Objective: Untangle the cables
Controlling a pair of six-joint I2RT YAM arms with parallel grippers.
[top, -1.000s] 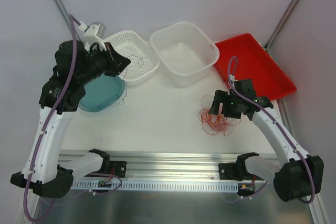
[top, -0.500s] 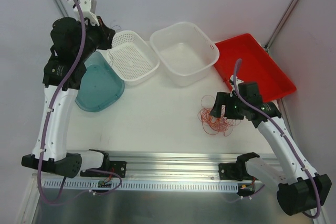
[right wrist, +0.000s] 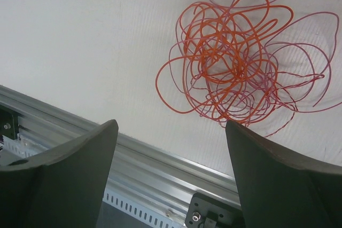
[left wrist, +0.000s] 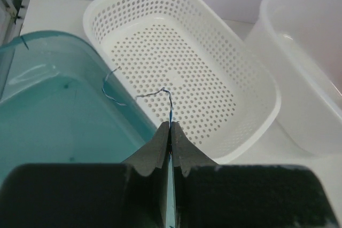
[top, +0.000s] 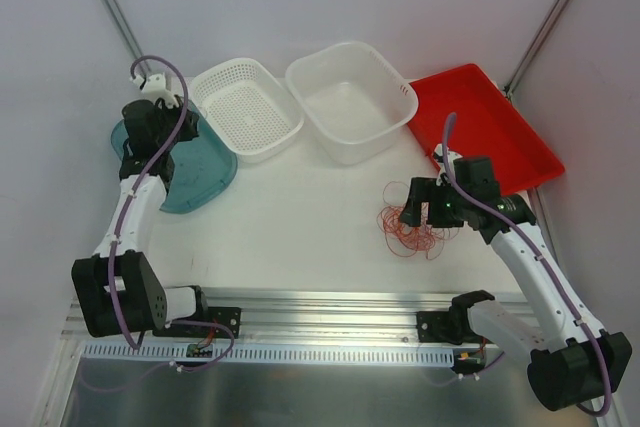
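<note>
The cables are a tangle of hair-thin red-orange and pinkish strands (top: 412,230) lying on the white table at the right. My right gripper (top: 416,213) hovers above the tangle, open and empty. In the right wrist view the tangle (right wrist: 235,62) lies ahead of the spread jaws of that gripper (right wrist: 171,126). My left gripper (top: 186,119) is at the far left, over the rim between the teal bin and the perforated basket. In the left wrist view that gripper (left wrist: 170,125) is shut on a thin blue wire strand (left wrist: 170,108) that curls off to the left.
A teal bin (top: 205,175) sits far left, a white perforated basket (top: 250,107) beside it, then a clear white tub (top: 352,99) and a red tray (top: 485,127). An aluminium rail (top: 330,307) runs along the near edge. The basket (left wrist: 176,62) and tub (left wrist: 304,52) show ahead of the left fingers.
My left arm has swung left and down from over the basket to the teal bin's side, the blue strand still pinched. The right gripper has stayed over the tangle.
</note>
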